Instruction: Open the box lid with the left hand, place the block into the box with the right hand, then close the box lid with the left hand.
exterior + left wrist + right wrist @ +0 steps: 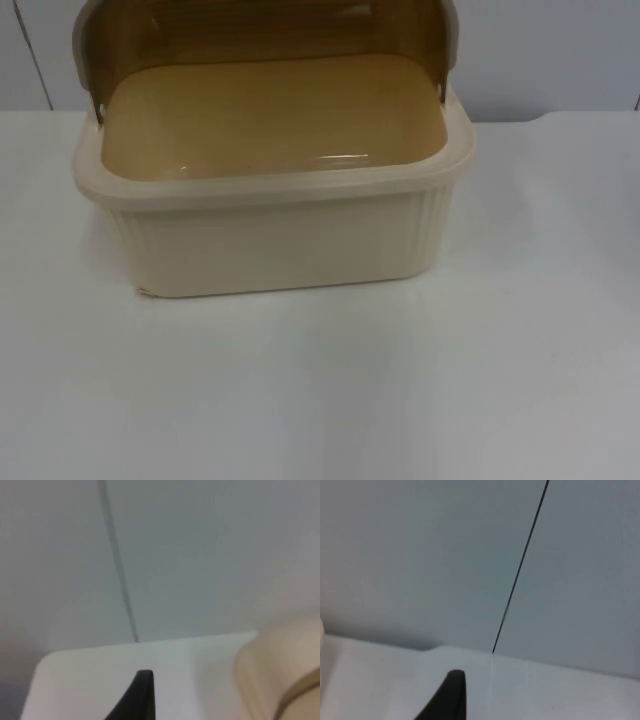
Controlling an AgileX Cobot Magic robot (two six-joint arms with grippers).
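Note:
A cream ribbed box [270, 240] stands on the white table [320, 400] at the back, left of centre. Its brown translucent lid [250, 40] is swung up and back, standing behind the opening. The smooth tan floor [270, 115] of the box shows, with a glossy streak near its front wall. My left gripper [142, 695] hangs above the table's far left corner, with the cream box [280, 680] beside it and apart from it. My right gripper [451, 695] hangs over the table near the wall, and a sliver of the box [321, 645] lies off to its side.
The grey partition wall [560, 50] rises right behind the box, with a dark seam [120, 570] running down it. White table top stretches in front of the box and to its right [540, 300].

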